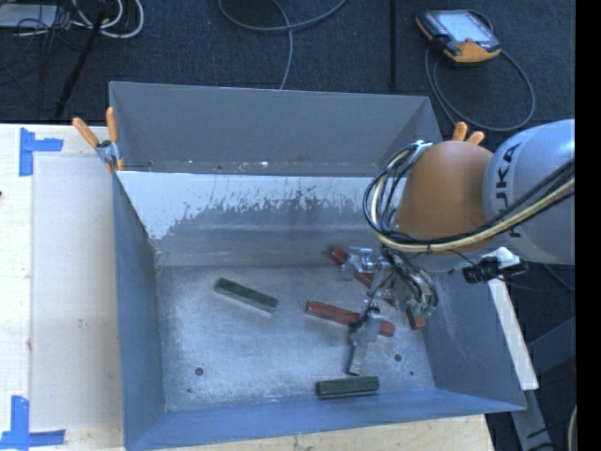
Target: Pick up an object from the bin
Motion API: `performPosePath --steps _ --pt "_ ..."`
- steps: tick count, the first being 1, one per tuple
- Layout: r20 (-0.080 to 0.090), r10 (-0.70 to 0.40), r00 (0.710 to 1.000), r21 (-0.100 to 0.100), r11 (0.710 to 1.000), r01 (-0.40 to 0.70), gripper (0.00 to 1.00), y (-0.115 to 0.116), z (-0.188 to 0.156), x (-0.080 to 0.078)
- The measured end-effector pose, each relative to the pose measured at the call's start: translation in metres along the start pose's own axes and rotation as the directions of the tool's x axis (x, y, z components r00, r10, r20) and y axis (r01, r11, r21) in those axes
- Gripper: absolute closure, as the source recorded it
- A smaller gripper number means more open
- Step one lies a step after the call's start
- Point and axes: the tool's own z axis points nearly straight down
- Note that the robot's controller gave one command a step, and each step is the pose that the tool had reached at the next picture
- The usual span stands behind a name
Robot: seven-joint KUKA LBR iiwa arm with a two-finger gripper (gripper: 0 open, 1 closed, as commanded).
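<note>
We see the claw low at the end of the red-brown bar in the right middle of the bin, likely a handy spot to grab, but cannot tell if it is wide or narrow.

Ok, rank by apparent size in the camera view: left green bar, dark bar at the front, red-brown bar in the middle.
1-2. Green bar and dark bar: alike, no ranking.
3. Red-brown bar: thinner, a part near its right end hidden.

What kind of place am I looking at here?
Likely a robotics lab: a robot arm reaches into a grey metal bin, with loose cables and a handheld controller on the dark floor.
</note>
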Motion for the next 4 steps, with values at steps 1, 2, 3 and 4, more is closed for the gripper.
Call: performPosePath --steps 1,2,3,4 --pt "-0.002 0.065 0.998 0.001 0.998 -0.065 0.0 0.005 0.018 0.005" --pt "0.0 0.299 0.954 0.001 0.954 -0.299 1.0 -0.004 0.048 0.014" --pt "0.0 0.299 0.954 0.001 0.954 -0.299 1.0 -0.004 0.048 0.014" --pt "0.004 0.299 0.954 -0.001 0.954 -0.299 1.0 0.018 -0.091 -0.037"
